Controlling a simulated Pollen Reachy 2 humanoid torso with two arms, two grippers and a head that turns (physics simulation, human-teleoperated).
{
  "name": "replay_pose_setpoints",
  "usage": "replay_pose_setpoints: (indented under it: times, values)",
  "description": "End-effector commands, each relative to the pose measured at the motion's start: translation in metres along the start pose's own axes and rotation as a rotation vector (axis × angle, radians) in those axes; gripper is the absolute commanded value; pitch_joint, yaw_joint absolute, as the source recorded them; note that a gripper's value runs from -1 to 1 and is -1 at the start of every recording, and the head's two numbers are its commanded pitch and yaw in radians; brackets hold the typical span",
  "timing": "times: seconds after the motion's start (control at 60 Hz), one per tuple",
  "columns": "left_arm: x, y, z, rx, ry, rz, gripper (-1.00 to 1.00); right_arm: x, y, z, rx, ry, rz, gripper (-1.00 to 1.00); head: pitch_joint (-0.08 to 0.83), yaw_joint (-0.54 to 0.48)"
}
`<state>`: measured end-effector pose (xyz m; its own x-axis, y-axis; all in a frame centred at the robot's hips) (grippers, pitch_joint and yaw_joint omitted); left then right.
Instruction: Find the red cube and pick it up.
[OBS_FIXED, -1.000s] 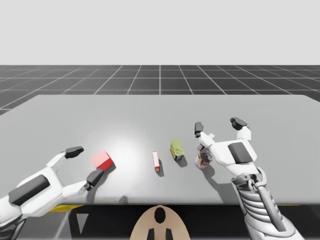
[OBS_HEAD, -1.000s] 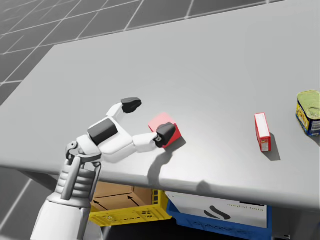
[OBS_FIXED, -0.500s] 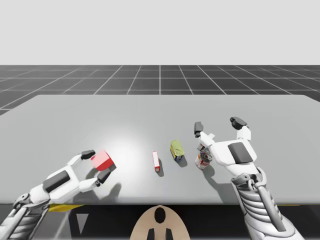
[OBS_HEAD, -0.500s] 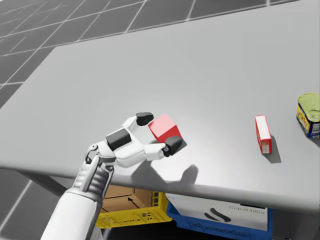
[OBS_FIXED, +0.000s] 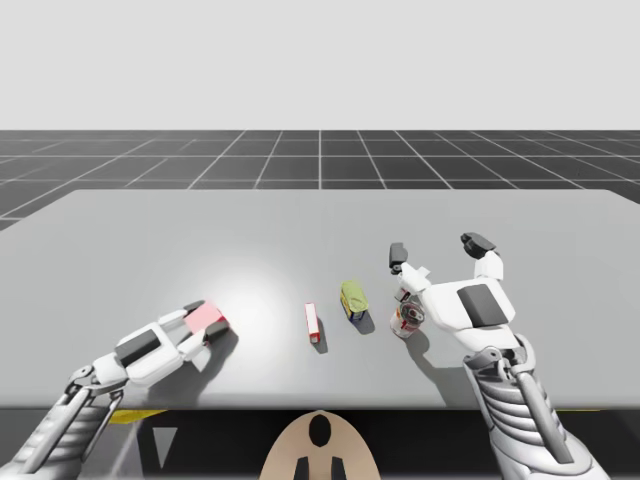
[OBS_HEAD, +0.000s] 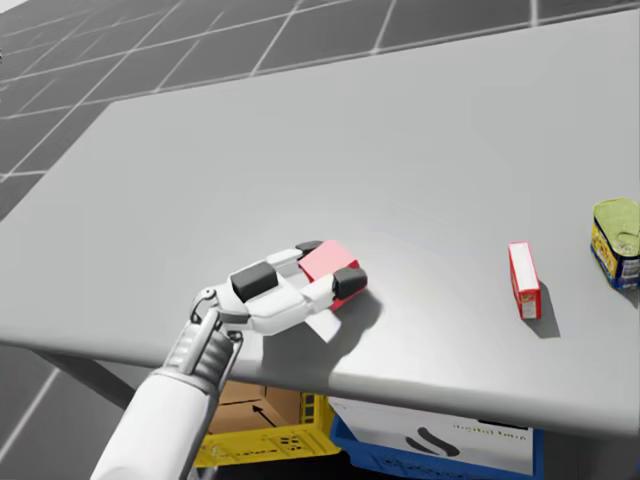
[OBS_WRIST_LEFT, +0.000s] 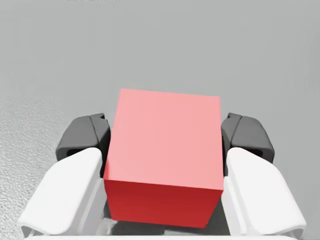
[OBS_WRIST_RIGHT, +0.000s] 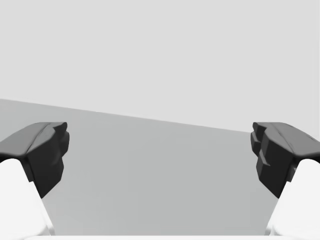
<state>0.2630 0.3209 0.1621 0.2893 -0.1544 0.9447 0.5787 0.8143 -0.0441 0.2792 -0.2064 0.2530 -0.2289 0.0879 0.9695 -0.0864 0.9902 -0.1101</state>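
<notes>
Gripping the red cube (OBS_WRIST_LEFT: 165, 150), your left tool (OBS_FIXED: 205, 322) is clamped on it, with a dark fingertip (OBS_WRIST_LEFT: 82, 135) pressed against each of two opposite sides. The cube sits low at the grey surface (OBS_FIXED: 300, 225), near the front edge on your left side. You cannot tell whether it rests on the surface or is just off it. Your right tool (OBS_FIXED: 437, 250) hovers well apart, on your right, fingers spread wide. Just beside that hand stands a small can (OBS_FIXED: 407, 320). Between your arms are a thin red box (OBS_FIXED: 312, 322) and a squat green-topped tin (OBS_FIXED: 352, 299), near each other.
</notes>
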Motion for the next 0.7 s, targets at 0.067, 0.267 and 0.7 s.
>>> replay_pose_setpoints:
  times: [0.067, 0.267, 0.7]
  values:
    - [-0.007, -0.004, -0.001, -0.004, 0.024, -0.007, 1.0, 0.0, 0.002, 0.0, -0.002, 0.001, -0.013, -1.0, 0.631, 0.44]
    - [-0.003, -0.005, 0.001, 0.003, 0.022, -0.027, 1.0, 0.0, 0.001, 0.0, -0.02, 0.001, -0.016, -1.0, 0.418, 0.43]
    - [0.102, -0.01, 0.039, 0.082, -0.147, -0.191, 1.0, -0.001, -0.002, -0.002, -0.049, 0.004, -0.035, -1.0, 0.322, 0.42]
